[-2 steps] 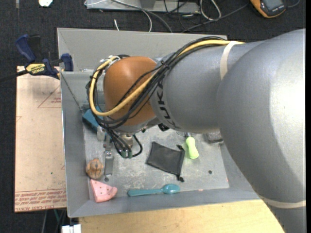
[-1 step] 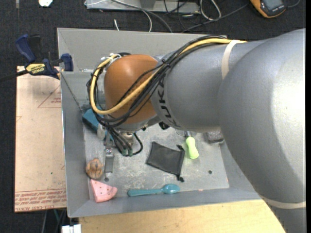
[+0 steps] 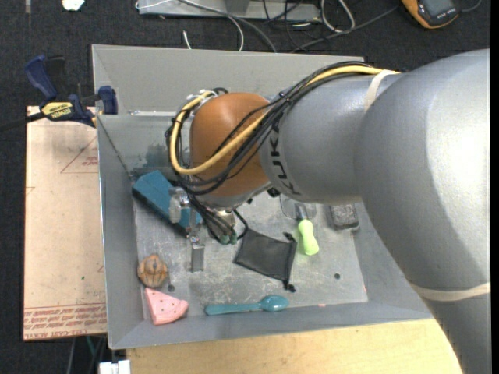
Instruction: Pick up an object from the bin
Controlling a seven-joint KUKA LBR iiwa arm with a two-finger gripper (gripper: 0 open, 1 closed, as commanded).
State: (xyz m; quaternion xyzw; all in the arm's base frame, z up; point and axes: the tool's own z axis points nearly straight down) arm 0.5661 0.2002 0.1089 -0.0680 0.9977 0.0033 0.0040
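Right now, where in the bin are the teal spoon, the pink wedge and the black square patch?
teal spoon (image 3: 245,308): camera view, on the middle of its handle.
pink wedge (image 3: 164,308): camera view, on the middle of its top face.
black square patch (image 3: 267,255): camera view, on its centre.

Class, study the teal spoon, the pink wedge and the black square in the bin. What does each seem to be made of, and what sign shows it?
The teal spoon looks like plastic: one even colour, smooth moulded form. The pink wedge may be foam or sponge: matte, with dark specks like pores. The black square seems fabric or thin rubber: flat, matte, corners slightly uneven.
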